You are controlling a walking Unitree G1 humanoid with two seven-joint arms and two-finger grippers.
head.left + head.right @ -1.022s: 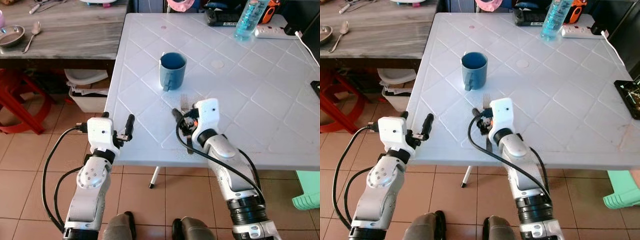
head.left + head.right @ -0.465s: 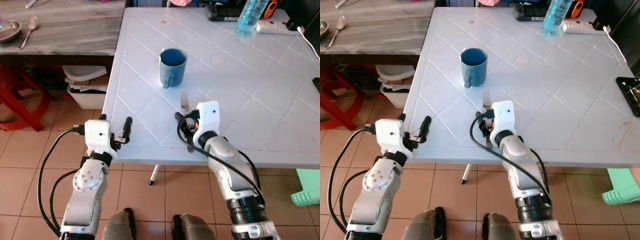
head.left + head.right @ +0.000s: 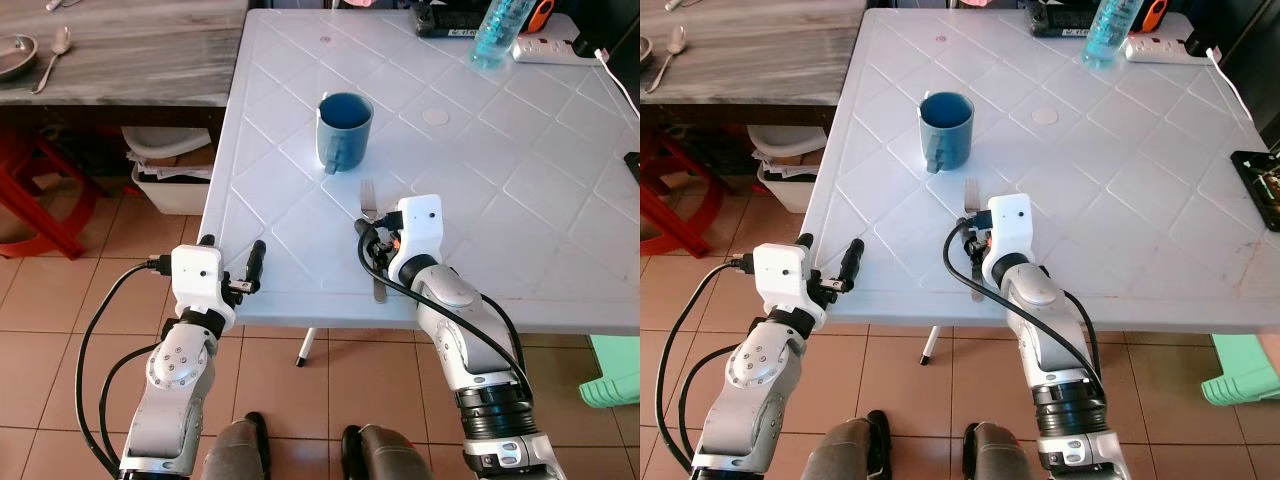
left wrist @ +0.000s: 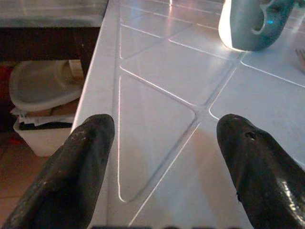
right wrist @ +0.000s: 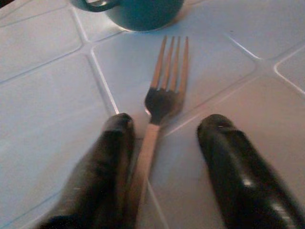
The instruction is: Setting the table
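A silver fork (image 3: 368,200) lies flat on the white table (image 3: 520,200), tines toward the blue mug (image 3: 345,130). My right gripper (image 3: 378,245) rests low over the fork's handle, open. In the right wrist view the fork (image 5: 162,95) lies between the two black fingers (image 5: 224,162), its handle close to one of them, with the mug (image 5: 143,9) just beyond the tines. My left gripper (image 3: 232,255) hovers open at the table's front left edge, holding nothing. The left wrist view looks past that gripper (image 4: 162,157) over the bare tabletop toward the mug (image 4: 252,24).
At the table's far side stand a blue water bottle (image 3: 497,35) and a white power strip (image 3: 550,52). A wooden table (image 3: 130,60) on the left carries a spoon (image 3: 52,50) and a metal bowl (image 3: 18,45). A white bin (image 3: 170,165) and a red stool (image 3: 40,200) sit below it.
The whole view has shifted slightly. My right gripper stays over the fork's handle and the fork has not moved. My left gripper sits a little lower by the table's edge.
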